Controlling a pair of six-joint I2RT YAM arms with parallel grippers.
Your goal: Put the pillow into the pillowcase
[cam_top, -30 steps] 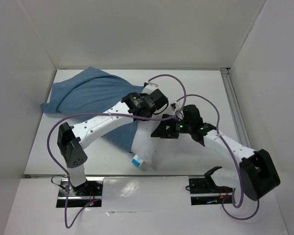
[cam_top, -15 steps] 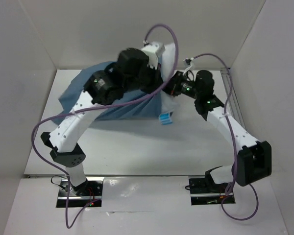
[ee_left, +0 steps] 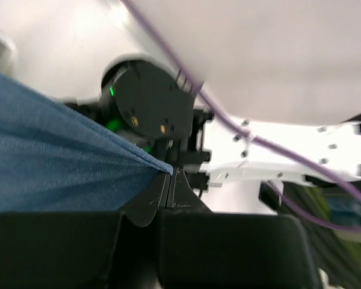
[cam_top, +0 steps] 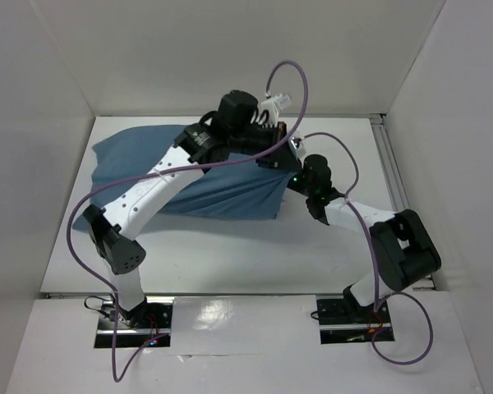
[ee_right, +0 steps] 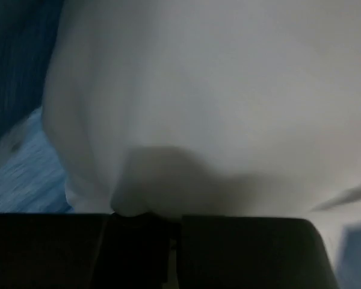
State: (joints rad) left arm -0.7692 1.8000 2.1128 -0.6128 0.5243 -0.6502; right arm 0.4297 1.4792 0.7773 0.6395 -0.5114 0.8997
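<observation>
Dusty-blue wrinkled cloth pillowcase (cam_top: pixel 214 185) lies across the far left of the white table (cam_top: pixel 230 254). Its left end is near the left wall (cam_top: pixel 33 164) and its far edge near the back wall (cam_top: pixel 230 57). Bare tabletop is open along the near side and right.

Left wrist view only: left gripper (ee_left: pixel 171 180) is pressed together, pinching a taut pillowcase corner.

Right wrist view only: plump white soft-fabric pillow (ee_right: pixel 216 108) fills the frame, blue cloth beside it at left. Right gripper (ee_right: pixel 174 218) is closed, pinching bunched pillow fabric.

Top view shows only blue cloth.
</observation>
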